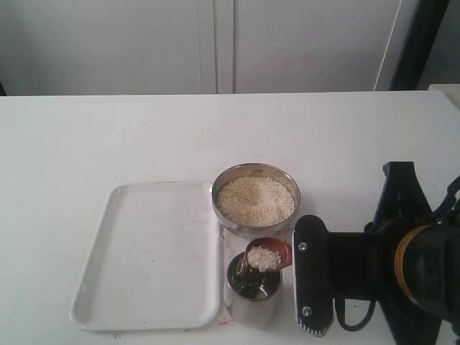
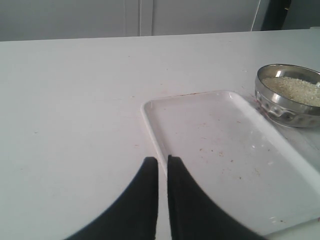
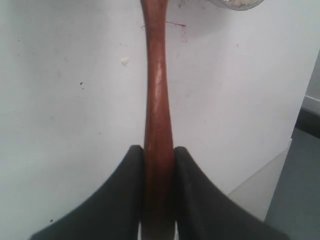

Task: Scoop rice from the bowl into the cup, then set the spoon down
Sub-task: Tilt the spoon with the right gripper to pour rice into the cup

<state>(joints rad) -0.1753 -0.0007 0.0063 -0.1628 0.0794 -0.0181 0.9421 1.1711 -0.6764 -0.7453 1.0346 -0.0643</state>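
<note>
The steel bowl [image 1: 256, 197] holds off-white rice [image 1: 256, 200] and stands just right of the tray; it also shows in the left wrist view as the bowl [image 2: 288, 95]. In front of it stands the narrow steel cup [image 1: 253, 288]. The reddish-brown spoon [image 1: 266, 255] hangs over the cup's rim, loaded with white grains. My right gripper [image 3: 158, 150] is shut on the spoon handle [image 3: 156, 100]; in the exterior view its black body sits right of the cup, fingertips hidden. My left gripper [image 2: 162, 159] is part open and empty, above the tray's near edge.
A white rectangular tray [image 1: 151, 251] lies left of the bowl and cup, seen too in the left wrist view as the tray [image 2: 225, 150]. A stray grain [image 3: 124, 61] lies on the white table. The table's right edge [image 3: 270, 175] is near my right arm.
</note>
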